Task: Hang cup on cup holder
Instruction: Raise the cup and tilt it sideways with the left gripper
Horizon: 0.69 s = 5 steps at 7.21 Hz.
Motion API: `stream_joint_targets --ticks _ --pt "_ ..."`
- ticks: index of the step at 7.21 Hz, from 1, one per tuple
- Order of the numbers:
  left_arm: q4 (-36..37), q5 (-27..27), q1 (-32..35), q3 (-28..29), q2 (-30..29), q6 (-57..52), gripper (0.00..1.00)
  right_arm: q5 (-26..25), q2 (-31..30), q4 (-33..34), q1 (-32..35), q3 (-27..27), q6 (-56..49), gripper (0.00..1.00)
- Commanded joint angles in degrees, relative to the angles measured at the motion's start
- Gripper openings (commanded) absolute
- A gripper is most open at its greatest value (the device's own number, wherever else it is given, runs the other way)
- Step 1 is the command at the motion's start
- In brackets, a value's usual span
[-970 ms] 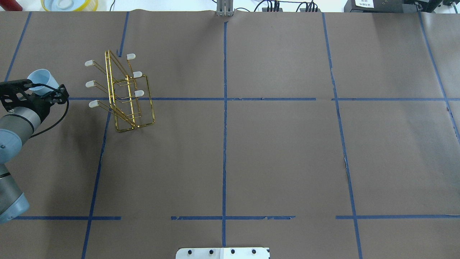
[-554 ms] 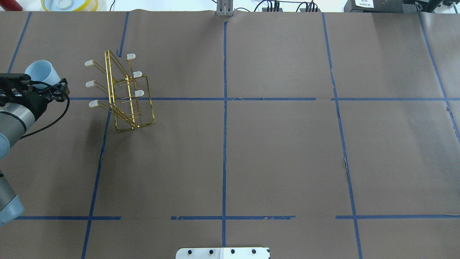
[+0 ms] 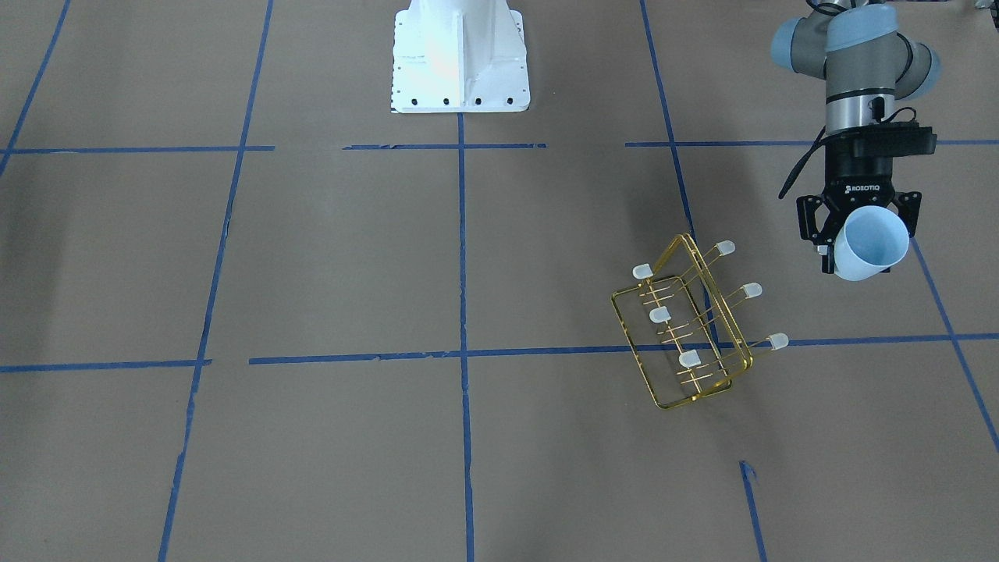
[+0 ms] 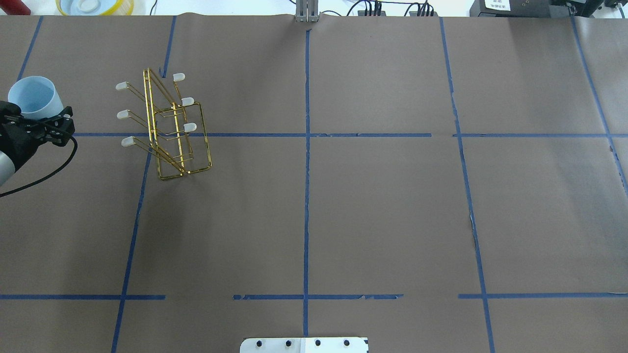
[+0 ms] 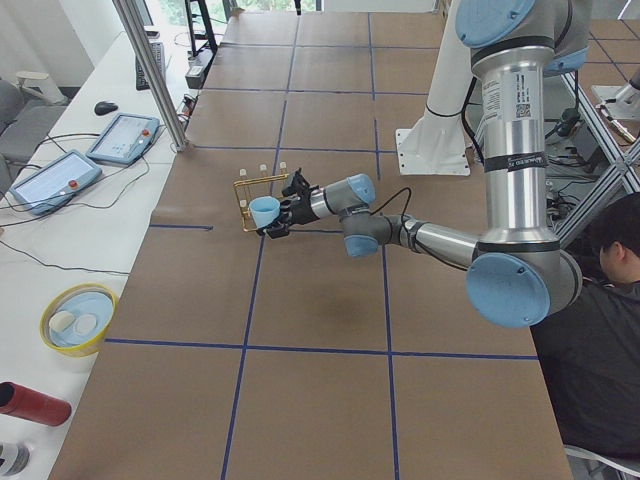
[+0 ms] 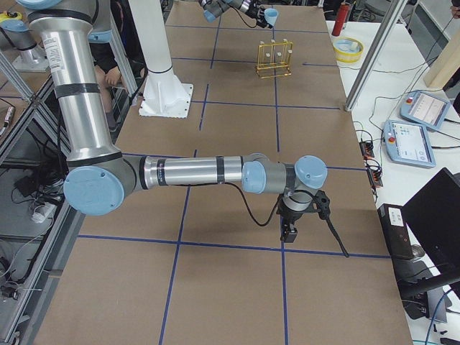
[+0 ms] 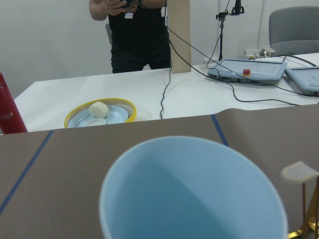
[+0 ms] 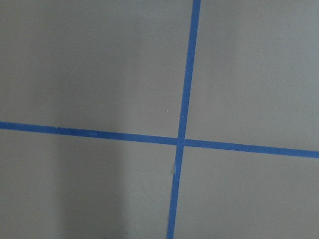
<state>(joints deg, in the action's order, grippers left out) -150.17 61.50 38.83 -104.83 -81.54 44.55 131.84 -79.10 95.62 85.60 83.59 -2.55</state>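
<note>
My left gripper [image 3: 858, 232] is shut on the pale blue cup [image 3: 870, 243] and holds it above the table, mouth tilted up and away from the wrist. The cup [image 4: 33, 97] is at the far left edge of the overhead view, well left of the gold wire cup holder [image 4: 167, 127]. The holder [image 3: 687, 336] stands on the table, its white-capped prongs pointing out to both sides. The cup's mouth [image 7: 194, 194] fills the left wrist view, with one prong cap [image 7: 298, 172] at the right. My right gripper [image 6: 289, 231] hangs low over the table far from both; I cannot tell whether it is open.
A yellow-rimmed bowl [image 4: 95, 6] and a red cylinder [image 4: 14, 6] lie beyond the table's far left edge. The white robot base [image 3: 460, 55] stands at the near middle. Control pendants [image 5: 120, 138] and a person [image 7: 137, 30] are past the far edge.
My left gripper has carried the cup further left and away from the holder, toward the table's left edge. The holder has not moved.
</note>
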Motion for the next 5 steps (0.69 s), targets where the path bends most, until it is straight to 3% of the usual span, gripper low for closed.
stream_joint_targets --ticks 1,2,4,5 --pt "3.81 -3.55 -2.25 -1.69 0.77 -6.72 0.18 0.0 0.0 0.0 0.0 0.0 0.0 1.0" --pt "5.22 -6.97 -3.14 -3.0 0.68 -14.07 0.18 0.0 0.0 0.0 0.0 0.0 0.0 1.0" --pt "6.98 -7.71 -4.45 -5.9 1.81 -25.7 0.18 0.0 0.0 0.0 0.0 0.0 0.09 1.0" --pt "9.6 -13.63 -7.25 -5.91 1.99 -29.74 0.11 0.0 0.0 0.0 0.0 0.0 0.0 1.0"
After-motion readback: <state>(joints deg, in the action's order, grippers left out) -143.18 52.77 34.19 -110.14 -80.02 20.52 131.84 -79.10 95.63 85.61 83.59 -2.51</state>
